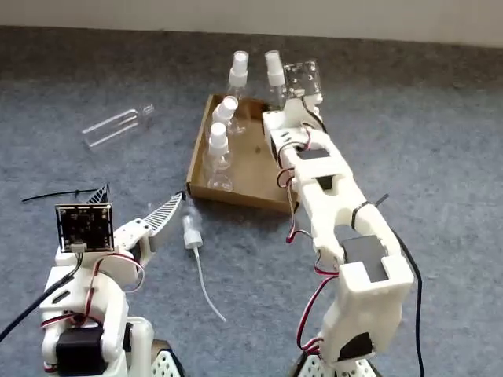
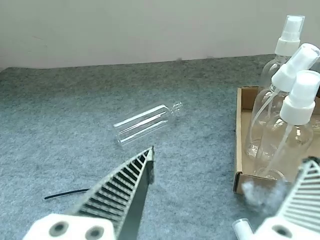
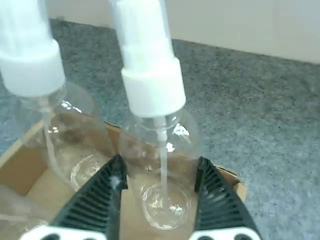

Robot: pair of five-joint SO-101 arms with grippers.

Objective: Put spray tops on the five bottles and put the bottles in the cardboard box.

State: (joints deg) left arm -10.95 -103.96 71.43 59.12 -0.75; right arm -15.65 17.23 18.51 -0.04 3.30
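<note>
The cardboard box [image 1: 253, 169] lies mid-table. My right gripper [image 1: 292, 100] is at its far right corner, shut on a capped bottle [image 3: 161, 145] that stands inside; the fingertips [image 3: 116, 176] press its sides. Another capped bottle [image 3: 62, 127] stands beside it. Two more capped bottles [image 1: 218, 149] line the box's left wall [image 2: 239, 135]. An uncapped clear bottle [image 1: 118, 126] [image 2: 145, 123] lies on its side, left of the box. A loose spray top [image 1: 192, 233] with its tube rests in front of the box. Near it, my left gripper [image 1: 135, 201] [image 2: 225, 175] is open and holds nothing.
A black cable tie [image 1: 53, 195] lies on the grey carpet at the left. A pale wall bounds the far side. Open carpet stretches left and right of the box.
</note>
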